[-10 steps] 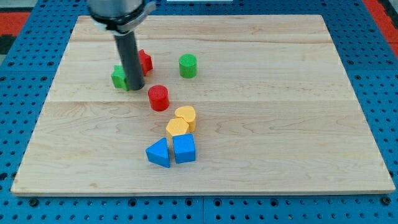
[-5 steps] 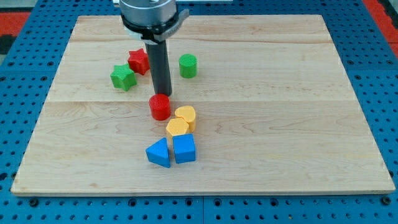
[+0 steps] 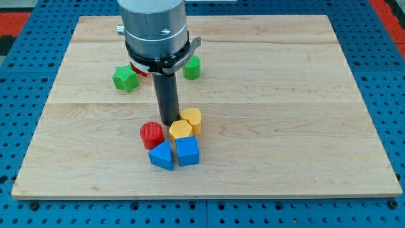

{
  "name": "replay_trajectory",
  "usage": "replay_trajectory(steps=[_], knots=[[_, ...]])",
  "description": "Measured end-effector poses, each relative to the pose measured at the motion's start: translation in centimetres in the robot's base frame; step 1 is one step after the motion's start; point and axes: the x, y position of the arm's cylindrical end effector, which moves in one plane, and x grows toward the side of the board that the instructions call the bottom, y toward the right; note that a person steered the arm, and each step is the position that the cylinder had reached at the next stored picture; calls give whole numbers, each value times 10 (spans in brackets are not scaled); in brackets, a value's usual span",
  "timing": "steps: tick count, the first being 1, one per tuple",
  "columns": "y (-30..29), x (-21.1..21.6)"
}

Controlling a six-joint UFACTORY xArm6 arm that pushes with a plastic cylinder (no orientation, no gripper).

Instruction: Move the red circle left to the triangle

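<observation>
Red is the colour of the task's circle [image 3: 151, 135], which is seen just below frame centre, touching or nearly touching the upper left edge of the blue triangle [image 3: 162, 156]. My tip [image 3: 170, 123] is planted just to the upper right of it, beside the yellow blocks [image 3: 185, 125], a placing judged suited to pressing the circle down and leftward; no jaws exist on this rod. A blue block [image 3: 188, 151] is set right of the triangle. A green star [image 3: 125, 79] and green cylinder [image 3: 192, 68] are found in the upper part. Pale wooden board [image 3: 304, 114] is laid on blue pegboard [image 3: 12, 101].
</observation>
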Motion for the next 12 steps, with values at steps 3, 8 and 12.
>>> replay_trajectory(steps=[3,8,12], knots=[[-91,52],[-25,135],[-21,136]])
